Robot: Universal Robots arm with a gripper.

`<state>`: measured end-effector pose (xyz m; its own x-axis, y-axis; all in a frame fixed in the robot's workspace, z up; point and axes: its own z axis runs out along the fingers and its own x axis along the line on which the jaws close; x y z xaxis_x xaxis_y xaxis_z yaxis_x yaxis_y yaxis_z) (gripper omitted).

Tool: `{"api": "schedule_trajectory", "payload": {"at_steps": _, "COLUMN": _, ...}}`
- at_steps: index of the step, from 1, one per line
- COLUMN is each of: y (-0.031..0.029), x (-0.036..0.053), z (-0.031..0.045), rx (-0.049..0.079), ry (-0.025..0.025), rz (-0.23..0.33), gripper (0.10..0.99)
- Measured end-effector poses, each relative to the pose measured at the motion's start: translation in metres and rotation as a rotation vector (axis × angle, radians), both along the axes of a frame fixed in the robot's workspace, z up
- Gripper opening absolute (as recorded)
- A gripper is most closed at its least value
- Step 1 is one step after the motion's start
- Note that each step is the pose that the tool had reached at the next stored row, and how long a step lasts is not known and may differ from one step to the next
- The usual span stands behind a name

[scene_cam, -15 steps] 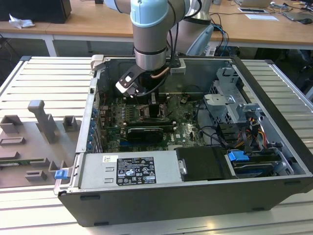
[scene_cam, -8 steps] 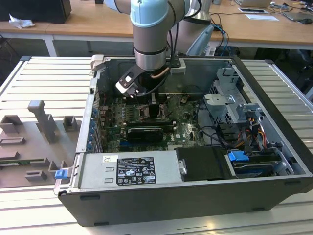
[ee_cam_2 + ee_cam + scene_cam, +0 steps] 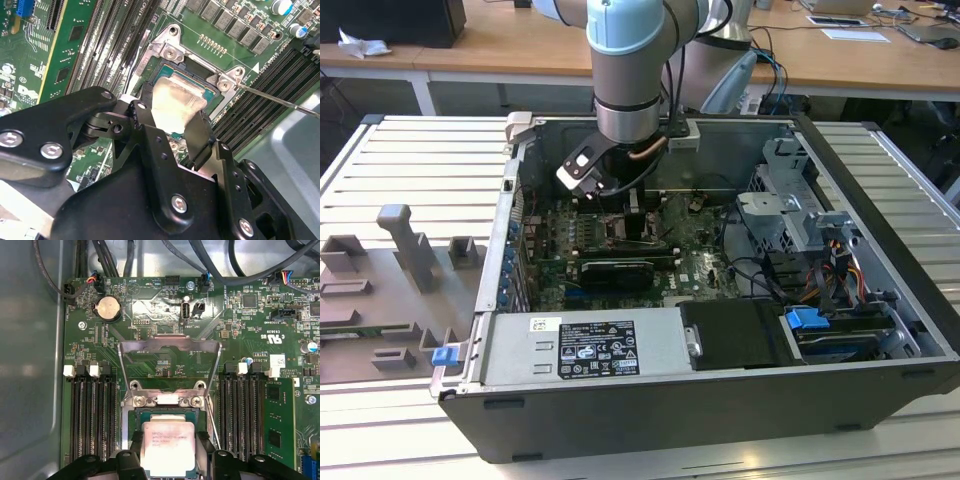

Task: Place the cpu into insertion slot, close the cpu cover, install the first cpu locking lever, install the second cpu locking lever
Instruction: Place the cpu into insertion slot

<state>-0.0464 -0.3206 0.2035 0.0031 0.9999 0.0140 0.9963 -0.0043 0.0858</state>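
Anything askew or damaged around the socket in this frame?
Nothing stands out. The pincer holds the cpu square with the insertion slot, and the cpu cover is folded back, open, with no bend showing.

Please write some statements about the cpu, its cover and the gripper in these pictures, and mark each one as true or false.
1. The cpu cover is closed over the cpu. False: it stands open, folded back from the insertion slot, and the board shows through its window.
2. The fingers of the gripper sit at two opposite edges of the cpu. True.
3. The cpu is at the insertion slot. True.
4. The computer case has its side closed. False: it is open, and the arm reaches inside.
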Motion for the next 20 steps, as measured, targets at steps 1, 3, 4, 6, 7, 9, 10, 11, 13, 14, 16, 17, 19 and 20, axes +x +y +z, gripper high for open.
{"api": "schedule_trajectory", "payload": {"at_steps": 1, "y": 0.0, "x": 0.0, "z": -0.0001, "rx": 0.0, "ry": 0.0, "rz": 0.001, "gripper": 0.525}}
{"api": "schedule_trajectory", "payload": {"at_steps": 3, "y": 0.0, "x": -0.0001, "z": -0.0004, "rx": 0.0, "ry": 0.0, "rz": 0.001, "gripper": 0.525}}
{"api": "schedule_trajectory", "payload": {"at_steps": 4, "y": 0.0, "x": 0.0, "z": -0.0005, "rx": 0.0, "ry": 0.0, "rz": 0.001, "gripper": 0.525}}
{"api": "schedule_trajectory", "payload": {"at_steps": 6, "y": 0.0, "x": -0.0001, "z": -0.0006, "rx": 0.0, "ry": 0.0, "rz": 0.001, "gripper": 0.525}}
{"api": "schedule_trajectory", "payload": {"at_steps": 7, "y": 0.0, "x": 0.0, "z": -0.0006, "rx": 0.0, "ry": 0.0, "rz": 0.001, "gripper": 0.525}}
{"api": "schedule_trajectory", "payload": {"at_steps": 9, "y": 0.0, "x": 0.0, "z": -0.0007, "rx": 0.0, "ry": -0.0001, "rz": 0.001, "gripper": 0.525}}
{"api": "schedule_trajectory", "payload": {"at_steps": 10, "y": 0.0, "x": 0.0, "z": -0.0007, "rx": 0.0, "ry": -0.0001, "rz": 0.001, "gripper": 0.525}}
{"api": "schedule_trajectory", "payload": {"at_steps": 11, "y": 0.0, "x": 0.0, "z": -0.0007, "rx": 0.0, "ry": -0.0001, "rz": 0.001, "gripper": 0.541}}
{"api": "schedule_trajectory", "payload": {"at_steps": 13, "y": 0.0, "x": 0.0, "z": 0.0002, "rx": 0.0, "ry": 0.0, "rz": 0.001, "gripper": 0.6}}
{"api": "schedule_trajectory", "payload": {"at_steps": 14, "y": 0.0, "x": 0.0, "z": 0.0012, "rx": 0.0, "ry": -0.0001, "rz": 0.001, "gripper": 0.6}}
{"api": "schedule_trajectory", "payload": {"at_steps": 16, "y": 0.0, "x": 0.0, "z": 0.0044, "rx": 0.0, "ry": -0.0001, "rz": 0.001, "gripper": 0.6}}
{"api": "schedule_trajectory", "payload": {"at_steps": 17, "y": 0.0, "x": 0.0, "z": 0.0064, "rx": 0.0, "ry": -0.0001, "rz": 0.001, "gripper": 0.6}}
{"api": "schedule_trajectory", "payload": {"at_steps": 19, "y": 0.0, "x": 0.0, "z": 0.0088, "rx": 0.0, "ry": 0.0, "rz": 0.001, "gripper": 0.6}}
{"api": "schedule_trajectory", "payload": {"at_steps": 20, "y": 0.0, "x": 0.0, "z": 0.0098, "rx": -0.001, "ry": 0.0, "rz": 0.001, "gripper": 0.6}}
